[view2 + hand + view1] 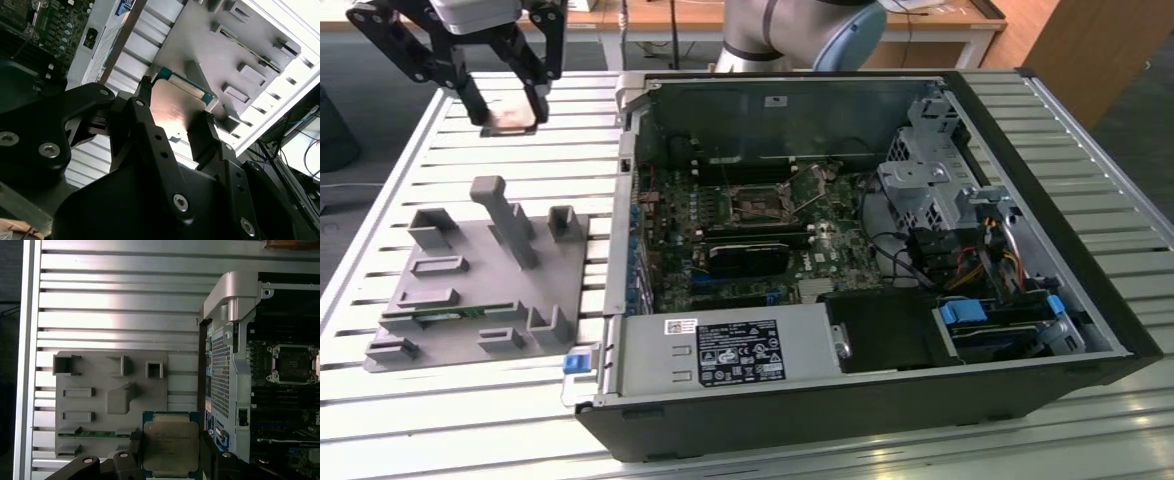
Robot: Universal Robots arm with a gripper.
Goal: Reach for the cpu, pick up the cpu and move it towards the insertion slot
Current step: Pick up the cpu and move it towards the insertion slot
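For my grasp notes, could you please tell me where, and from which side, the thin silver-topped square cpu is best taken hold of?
Grip the thin silver-topped square cpu by two opposite side edges, coming square onto its metal face. It is flat and thin, so only its straight parallel edges offer purchase. The black gripper holds it just so, fingers on opposite edges.

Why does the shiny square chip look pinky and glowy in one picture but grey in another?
In the second wrist view the small square silver-topped cpu, held in the black gripper, mirrors light as a pinkish glare; in the first wrist view it looks flat grey, and the glare sits on the ribbed metal table.
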